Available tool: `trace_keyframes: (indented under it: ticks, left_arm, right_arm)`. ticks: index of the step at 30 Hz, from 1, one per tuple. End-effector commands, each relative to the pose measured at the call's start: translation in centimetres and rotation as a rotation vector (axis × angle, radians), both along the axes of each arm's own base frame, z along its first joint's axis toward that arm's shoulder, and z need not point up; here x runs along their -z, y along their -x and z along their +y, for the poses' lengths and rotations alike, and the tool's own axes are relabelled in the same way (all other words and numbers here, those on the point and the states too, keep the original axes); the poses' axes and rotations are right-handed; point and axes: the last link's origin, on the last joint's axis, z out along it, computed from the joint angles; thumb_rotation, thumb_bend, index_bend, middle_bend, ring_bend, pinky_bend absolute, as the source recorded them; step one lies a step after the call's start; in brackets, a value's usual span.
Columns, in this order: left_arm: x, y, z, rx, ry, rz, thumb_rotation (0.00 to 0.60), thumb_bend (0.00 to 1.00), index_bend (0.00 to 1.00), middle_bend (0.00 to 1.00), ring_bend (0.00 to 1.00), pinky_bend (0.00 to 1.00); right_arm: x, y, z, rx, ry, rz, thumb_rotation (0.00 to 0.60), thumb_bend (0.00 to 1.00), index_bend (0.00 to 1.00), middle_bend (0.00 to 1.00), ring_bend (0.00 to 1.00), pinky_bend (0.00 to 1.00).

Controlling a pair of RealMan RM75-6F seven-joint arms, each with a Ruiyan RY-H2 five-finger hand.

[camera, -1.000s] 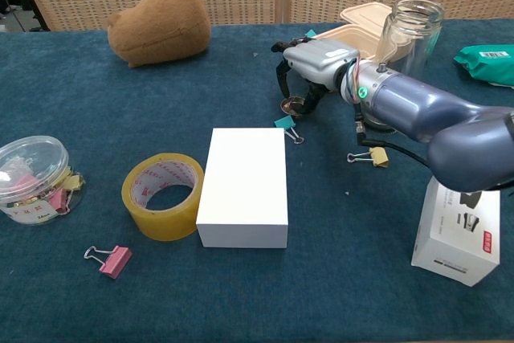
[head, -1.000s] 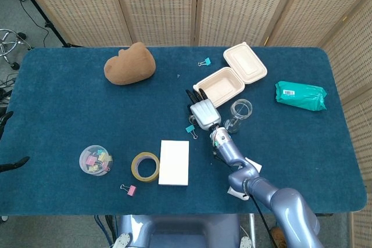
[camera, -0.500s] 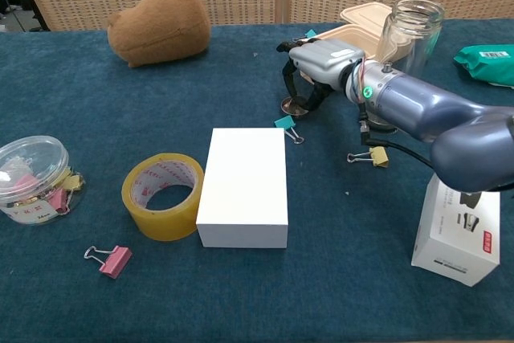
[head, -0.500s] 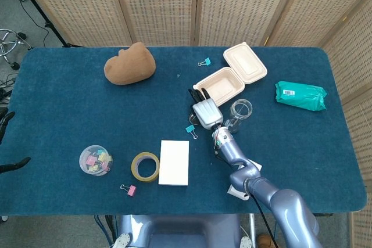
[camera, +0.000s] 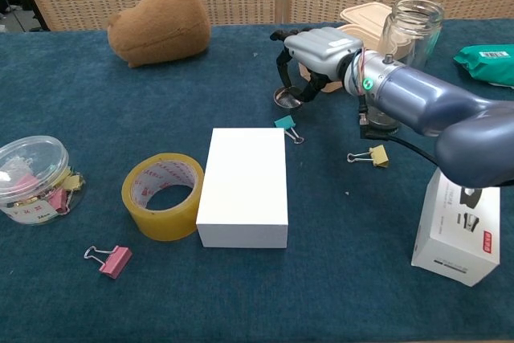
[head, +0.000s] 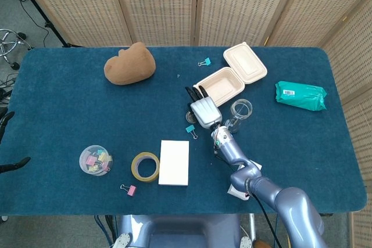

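My right hand (camera: 309, 66) pinching a small round metal lid (camera: 286, 98) clear of the blue table (camera: 96, 110), above a teal binder clip (camera: 283, 124), glass jar (camera: 407, 34) and open takeaway box (head: 229, 78) behind, white box (camera: 243, 185) nearer.

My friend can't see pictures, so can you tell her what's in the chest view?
The robot's right hand holds a small round metal lid just above the blue table, near a glass jar and a beige food box. In front lie a white box, a tape roll, binder clips, and a brown plush at the back.
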Motion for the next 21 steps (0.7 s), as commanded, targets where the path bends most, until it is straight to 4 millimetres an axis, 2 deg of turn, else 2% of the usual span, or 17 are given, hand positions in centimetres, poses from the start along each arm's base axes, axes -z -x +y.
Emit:
trace_keyframes:
  ticks: [1, 7, 11, 16, 21]
  left_arm:
    - [0.0, 0.0, 0.0, 0.002, 0.002, -0.002, 0.600, 0.00, 0.00, 0.00, 0.00, 0.00]
    - [-0.2, 0.0, -0.2, 0.009, 0.002, -0.011, 0.600, 0.00, 0.00, 0.00, 0.00, 0.00]
    - [-0.4, 0.1, -0.3, 0.011, 0.001, -0.017, 0.600, 0.00, 0.00, 0.00, 0.00, 0.00]
    - [-0.4, 0.1, -0.3, 0.012, 0.005, -0.015, 0.600, 0.00, 0.00, 0.00, 0.00, 0.00]
    - [-0.1, 0.0, -0.3, 0.014, 0.012, -0.008, 0.600, 0.00, 0.00, 0.00, 0.00, 0.00]
  right_arm:
    - [-1.2, -1.1, -0.2, -0.019, 0.022, -0.037, 0.600, 0.61, 0.60, 0.00, 0.00, 0.00]
    - [-4.4, -4.0, -0.7, -0.038, 0.068, -0.116, 0.600, 0.61, 0.61, 0.00, 0.00, 0.00]
    - [-6.8, -5.2, -0.7, -0.046, 0.100, -0.133, 0.600, 0.61, 0.61, 0.00, 0.00, 0.00]
    - [-9.8, -5.6, -0.7, -0.050, 0.133, -0.127, 0.600, 0.61, 0.61, 0.00, 0.00, 0.00]
    - [-12.8, -4.6, -0.6, -0.025, 0.167, -0.133, 0.600, 0.61, 0.61, 0.00, 0.00, 0.00]
